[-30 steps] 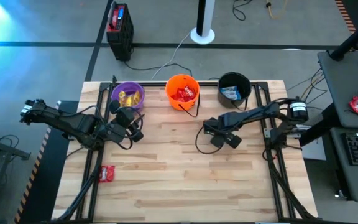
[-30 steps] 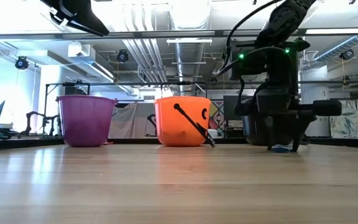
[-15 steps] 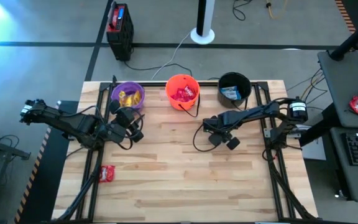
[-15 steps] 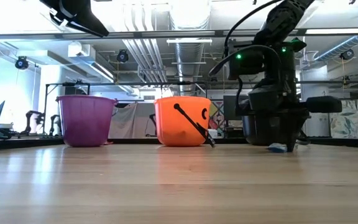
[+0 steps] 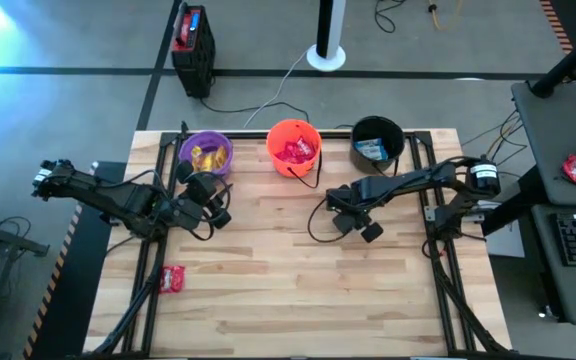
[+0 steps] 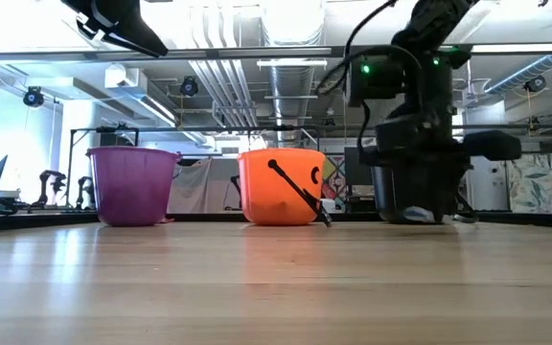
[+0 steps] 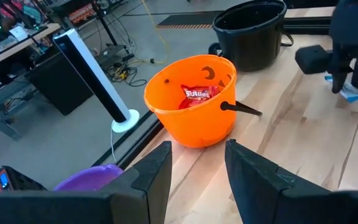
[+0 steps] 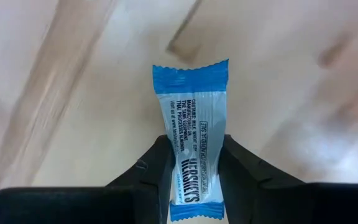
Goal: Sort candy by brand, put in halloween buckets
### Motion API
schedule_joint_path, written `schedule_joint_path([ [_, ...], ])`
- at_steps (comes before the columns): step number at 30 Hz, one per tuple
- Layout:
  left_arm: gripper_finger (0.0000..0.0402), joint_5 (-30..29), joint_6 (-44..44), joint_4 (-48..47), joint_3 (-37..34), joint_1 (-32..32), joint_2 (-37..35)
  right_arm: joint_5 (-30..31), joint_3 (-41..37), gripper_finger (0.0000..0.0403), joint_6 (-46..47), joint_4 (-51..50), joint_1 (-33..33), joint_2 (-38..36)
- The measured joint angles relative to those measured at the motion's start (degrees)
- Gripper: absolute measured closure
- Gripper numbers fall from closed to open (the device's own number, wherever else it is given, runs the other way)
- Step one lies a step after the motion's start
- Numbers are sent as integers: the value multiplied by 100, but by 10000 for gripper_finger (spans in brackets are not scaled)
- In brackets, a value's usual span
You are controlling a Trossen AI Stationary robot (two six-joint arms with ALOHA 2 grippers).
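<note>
On the table [image 5: 268,290], the purple [image 5: 205,154], orange [image 5: 293,146] and black [image 5: 376,140] buckets are lined up along the far edge, w/ one red candy [image 5: 172,278] being left at the near-left side. A blue-white candy [image 8: 192,163] is being gripped by the R gripper [image 8: 192,167] just in front of the black bucket; the L gripper [image 7: 196,163], parted and empty, is being kept waiting nr the purple bucket. Step in hand: pick-up of the blue-white candy; next, probably, it's to be carried over the black bucket and dropped in w/ its like.

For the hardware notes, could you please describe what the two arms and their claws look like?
Both arms are dark, slim, jointed links with black cables looping alongside. The left arm ends in a left claw; its fingers are flat, matte black and blunt. The right arm has a pale round cap at its base joint, and the right claw has the same black fingers.
</note>
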Motion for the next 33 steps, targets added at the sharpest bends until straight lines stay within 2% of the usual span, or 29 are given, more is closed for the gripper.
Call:
schedule_joint_path([
  [5, 267, 0, 4, 8, 0, 0, 0, -24, 231, 313, 450, -57, -3, -198],
  [12, 267, 0, 10, 31, 0, 0, 0, -553, 314, 368, 961, 602, -52, -619],
  [15, 267, 0, 14, 40, 0, 0, 0, -584, 298, 392, 993, 637, -94, -758],
  [23, 267, 0, 14, 51, 0, 2, 0, -579, 296, 396, 1321, 902, -102, -722],
  [26, 267, 0, 14, 62, 0, 0, 0, -720, 147, 395, 1418, 1462, -178, -601],
  [29, 267, 1, 14, 66, 0, 0, 0, -958, -221, 395, 1547, 2568, -275, -545],
  [33, 267, 45, 17, 64, 0, 0, 0, -985, -790, 394, 1764, 3633, -416, -521],
])
